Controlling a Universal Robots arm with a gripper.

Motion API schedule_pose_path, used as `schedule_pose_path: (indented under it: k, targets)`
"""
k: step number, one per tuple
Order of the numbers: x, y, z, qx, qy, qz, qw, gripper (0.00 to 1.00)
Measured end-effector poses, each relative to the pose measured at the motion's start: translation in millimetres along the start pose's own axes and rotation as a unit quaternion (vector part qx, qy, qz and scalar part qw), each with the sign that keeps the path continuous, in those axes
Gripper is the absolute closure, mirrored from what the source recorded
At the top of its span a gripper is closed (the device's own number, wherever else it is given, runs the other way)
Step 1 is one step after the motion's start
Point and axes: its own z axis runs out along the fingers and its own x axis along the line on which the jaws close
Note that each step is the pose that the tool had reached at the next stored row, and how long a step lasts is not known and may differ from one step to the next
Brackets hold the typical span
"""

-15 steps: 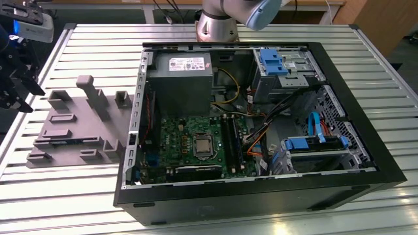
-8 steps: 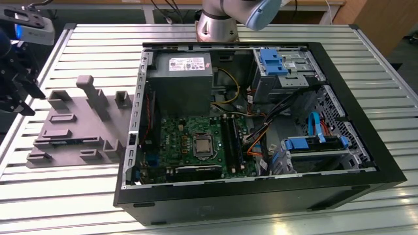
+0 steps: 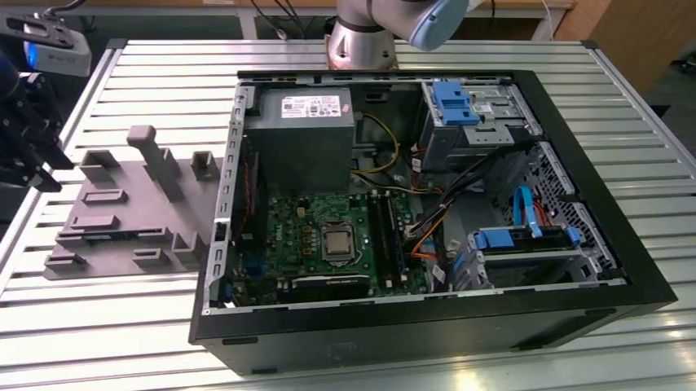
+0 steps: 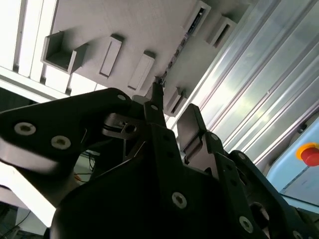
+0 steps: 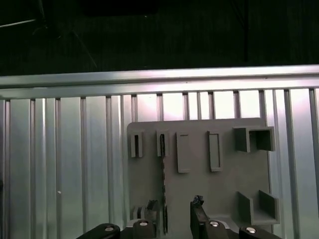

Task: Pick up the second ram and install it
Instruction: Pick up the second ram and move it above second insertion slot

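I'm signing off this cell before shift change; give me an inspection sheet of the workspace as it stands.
Surface: slatted metal table, carrying tray and case.
Job's things: second ram stands on edge in a slot of the grey tray; open computer case sits beside the tray.
Clutter: nothing seen.
Grippers: hand open, fingertips apart with the ram's edge between them in the first wrist view.
Cables: coloured wires and a blue flat cable inside the case.
Surroundings: red button off the table.

tray (image 5: 224,199): matt grey plastic | table (image 5: 70,159): glossy ribbed metal | pincer (image 5: 175,205): matt black
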Motion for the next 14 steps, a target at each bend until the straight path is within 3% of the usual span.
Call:
schedule_pose_path:
  k: [4,14]
  targets:
    - [0.8,0.5,3.5,0.0,0.0004,-0.013,0.9999,0.61]
    - [2.4,4.2,17.2,0.0001,0.0003,-0.014,0.9999,0.61]
